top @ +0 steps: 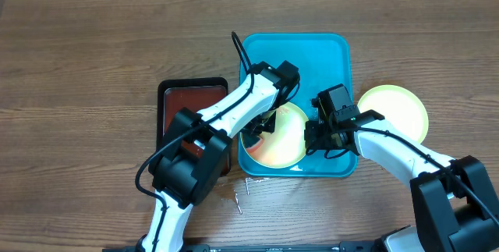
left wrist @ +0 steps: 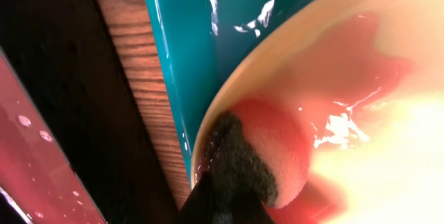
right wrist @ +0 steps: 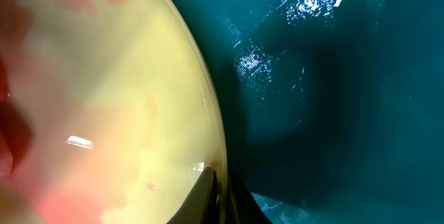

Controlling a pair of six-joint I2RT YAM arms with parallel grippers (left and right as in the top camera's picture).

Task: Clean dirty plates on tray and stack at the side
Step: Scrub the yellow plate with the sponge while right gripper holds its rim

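A pale yellow-green plate (top: 287,141) smeared with red sauce sits tilted in the near end of the turquoise tray (top: 312,57). My left gripper (top: 262,127) is shut on a sponge (left wrist: 258,160). The sponge's dark scouring side and pink foam press on the plate (left wrist: 368,113) just inside its left rim. My right gripper (top: 313,136) is shut on the plate's right rim (right wrist: 211,148), with one finger on each face of it. A second yellow-green plate (top: 398,111) lies flat on the bare wood to the right of the tray.
A smaller dark red tray with a black rim (top: 183,104) lies just left of the turquoise tray, under my left arm. A few shiny wet streaks lie on the wood near the tray's front left corner. Bare wood surrounds both trays.
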